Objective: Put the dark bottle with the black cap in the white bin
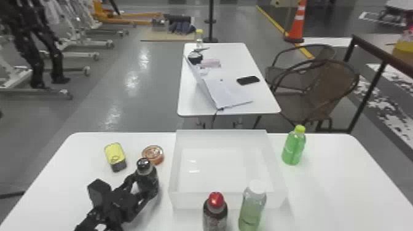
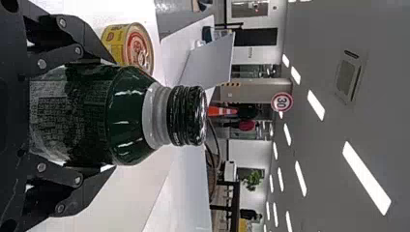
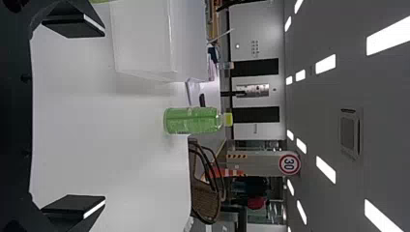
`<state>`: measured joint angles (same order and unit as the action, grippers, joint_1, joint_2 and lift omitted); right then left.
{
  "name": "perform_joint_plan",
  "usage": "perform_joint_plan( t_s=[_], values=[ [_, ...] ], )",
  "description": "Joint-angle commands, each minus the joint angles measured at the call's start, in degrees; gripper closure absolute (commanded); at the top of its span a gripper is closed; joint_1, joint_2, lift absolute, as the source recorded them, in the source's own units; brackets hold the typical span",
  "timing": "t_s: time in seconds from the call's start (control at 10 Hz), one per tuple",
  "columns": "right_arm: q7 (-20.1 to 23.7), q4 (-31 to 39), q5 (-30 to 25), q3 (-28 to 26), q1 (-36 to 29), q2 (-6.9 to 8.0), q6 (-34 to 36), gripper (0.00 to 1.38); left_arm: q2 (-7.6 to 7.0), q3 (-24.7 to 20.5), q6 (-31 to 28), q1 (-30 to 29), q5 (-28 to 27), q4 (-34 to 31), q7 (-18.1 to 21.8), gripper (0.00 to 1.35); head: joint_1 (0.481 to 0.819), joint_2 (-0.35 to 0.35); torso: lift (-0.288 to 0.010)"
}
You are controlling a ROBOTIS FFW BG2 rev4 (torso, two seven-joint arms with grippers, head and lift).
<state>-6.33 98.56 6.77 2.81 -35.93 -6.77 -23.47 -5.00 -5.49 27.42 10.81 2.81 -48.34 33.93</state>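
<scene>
In the head view my left gripper (image 1: 146, 185) is shut around the body of the dark bottle (image 1: 148, 172), left of the white bin (image 1: 177, 172). The black cap (image 1: 143, 164) is uppermost and the bottle stands roughly upright. The left wrist view has the left gripper (image 2: 99, 115) with a finger against each side of the dark bottle (image 2: 126, 116), whose neck and cap are uncovered. Whether its base touches the table cannot be told. My right gripper (image 3: 72, 118) is wide open in the right wrist view, nothing between its fingers, near the table's right part.
Behind the dark bottle are a round can (image 1: 153, 154) and a yellow-topped can (image 1: 115, 156). A red-capped bottle (image 1: 215, 212) and a white-capped bottle (image 1: 252, 207) stand at the bin's near side. Right of the bin stands a green bottle (image 1: 294, 148).
</scene>
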Motion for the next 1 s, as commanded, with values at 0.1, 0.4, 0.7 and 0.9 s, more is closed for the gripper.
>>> perform_joint_plan(
  t_s=[0.1,0.4,0.7,0.9],
  values=[
    [0.09,-0.04,0.00,0.00,0.07,0.00,0.00,0.08,0.08,-0.04,-0.17,-0.44,-0.09,-0.09,-0.09,0.67,0.549,0.000,-0.100],
    [0.17,-0.04,0.18,0.00,-0.11,0.00,-0.09,0.08,3.33,-4.00,-8.87,-7.56,-5.54,-20.74,-0.70,0.67,0.549,0.000,-0.100],
    [0.17,-0.30,0.44,0.09,-0.28,0.26,-0.09,0.08,5.15,1.10,-16.34,-10.64,4.39,-37.97,-3.60,0.67,0.549,0.000,-0.100],
    [0.70,-0.65,0.53,0.09,0.42,0.18,-0.09,0.08,4.21,9.27,-19.86,-8.44,14.24,-37.79,-3.60,0.67,0.549,0.000,-0.100]
  ],
)
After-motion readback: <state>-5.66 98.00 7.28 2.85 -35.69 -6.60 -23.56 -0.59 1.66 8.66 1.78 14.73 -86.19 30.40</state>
